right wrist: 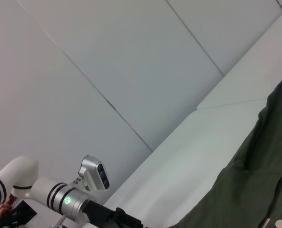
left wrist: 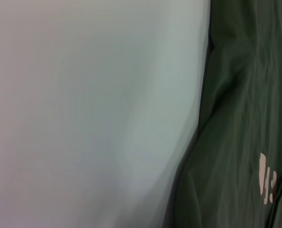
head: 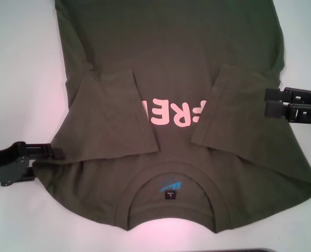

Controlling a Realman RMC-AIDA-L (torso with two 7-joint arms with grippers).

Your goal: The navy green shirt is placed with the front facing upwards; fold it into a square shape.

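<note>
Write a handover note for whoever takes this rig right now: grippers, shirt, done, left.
Left gripper: at the shirt's left edge near the shoulder, touching the cloth; grip unclear.
Right gripper: open, at the right edge, holding nothing.
Navy green shirt: front up on the white table, collar toward the robot.
Done: both sleeves folded in over the pink letters.
Left: fold the sides and length into a square.

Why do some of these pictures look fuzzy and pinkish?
Head view: pink glow on the white table around the navy green shirt; the letters look soft. Left wrist view: blurry, too close to the cloth. Right wrist view: sharper, evenly lit.
</note>
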